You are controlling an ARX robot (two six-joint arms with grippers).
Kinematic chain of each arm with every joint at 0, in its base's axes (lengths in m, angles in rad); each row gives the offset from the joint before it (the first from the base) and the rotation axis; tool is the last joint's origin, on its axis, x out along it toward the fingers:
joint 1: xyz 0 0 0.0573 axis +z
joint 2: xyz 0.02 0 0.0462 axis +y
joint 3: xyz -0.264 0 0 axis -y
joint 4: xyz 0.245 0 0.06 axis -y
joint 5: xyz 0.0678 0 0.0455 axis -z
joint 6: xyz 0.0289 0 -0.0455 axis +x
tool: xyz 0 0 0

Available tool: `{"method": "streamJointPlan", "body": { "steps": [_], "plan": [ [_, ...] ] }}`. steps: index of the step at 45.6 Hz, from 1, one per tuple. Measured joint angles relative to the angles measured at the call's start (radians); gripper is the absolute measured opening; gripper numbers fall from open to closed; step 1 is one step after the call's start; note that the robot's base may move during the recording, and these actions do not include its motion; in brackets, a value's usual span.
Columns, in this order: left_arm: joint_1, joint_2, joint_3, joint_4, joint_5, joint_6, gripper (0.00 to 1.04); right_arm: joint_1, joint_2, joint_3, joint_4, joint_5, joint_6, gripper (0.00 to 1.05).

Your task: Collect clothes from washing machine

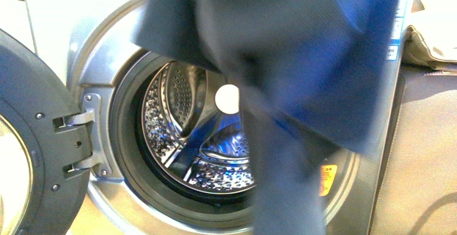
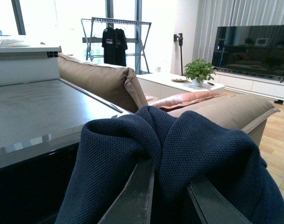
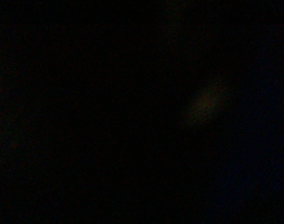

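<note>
Clothes (image 2: 198, 140): out of the drum, hanging in the air from the left pincer (image 2: 170, 172). Knit is bunched over and between the two dark fingers (image 2: 132, 200), which converge into the fold; judged clamped on the cloth.

Key relation: cloth hangs straight below the pincer, long axis vertical. In the front view it runs as a blurred navy sheet from the top edge past the bottom edge, across the right half of the washer (image 1: 102, 57) opening. The lower end is out of frame, so I cannot tell whether it clears the rim.

Left arm is the carrier. The right wrist view is dark and the right pincer appears nowhere – its state is unknown.

Drum (image 1: 183, 100): perforated steel, no other cloth in the visible part (right side masked by the garment). Door (image 1: 48, 154) is swung wide on its hinge, left of the opening. Orange sticker (image 1: 327, 178) is at lower right and a beige cushion (image 1: 431, 41) is beyond the washer's right edge.

Left wrist view: grip sits above the level of the washer's grey top (image 2: 34, 112). Sofa (image 2: 104, 79), drying rack (image 2: 116, 28), plant (image 2: 199, 70) and TV (image 2: 254, 46) are well apart.

Judgement: extraction looks done – what remains is the carry and drop. No container is in view. The likely snags are the trailing tail on the door or rim.
</note>
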Motion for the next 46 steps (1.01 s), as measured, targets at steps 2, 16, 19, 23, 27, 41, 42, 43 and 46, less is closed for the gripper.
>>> {"method": "streamJointPlan", "body": {
  "steps": [2, 16, 19, 23, 27, 41, 42, 43, 46],
  "plan": [
    [0.000, 0.000, 0.000, 0.000, 0.000, 0.000, 0.09, 0.005, 0.000, 0.013, -0.055, 0.035, -0.026, 0.97],
    [0.001, 0.000, 0.000, 0.000, -0.003, 0.000, 0.09, 0.021, 0.021, 0.055, -0.213, 0.193, -0.146, 0.82],
    [0.001, 0.000, 0.000, 0.000, -0.003, 0.000, 0.09, 0.015, 0.023, 0.056, -0.222, 0.212, -0.156, 0.73],
    [0.001, 0.000, 0.000, 0.000, -0.003, 0.000, 0.09, 0.001, 0.024, 0.056, -0.235, 0.225, -0.171, 0.60],
    [0.001, 0.000, 0.000, 0.000, -0.002, 0.000, 0.09, -0.016, 0.023, 0.055, -0.236, 0.229, -0.175, 0.49],
    [0.001, 0.000, 0.000, 0.000, 0.001, 0.000, 0.09, -0.088, -0.027, -0.015, -0.188, 0.227, -0.137, 0.18],
    [0.001, 0.000, 0.000, 0.000, 0.001, 0.000, 0.09, -0.092, -0.035, -0.023, -0.188, 0.227, -0.135, 0.18],
    [0.001, 0.000, 0.000, 0.000, 0.003, 0.000, 0.09, -0.095, -0.044, -0.031, -0.189, 0.228, -0.134, 0.17],
    [0.000, 0.000, 0.000, 0.000, 0.005, 0.000, 0.09, -0.106, -0.070, -0.047, -0.218, 0.234, -0.129, 0.17]
  ]
}}
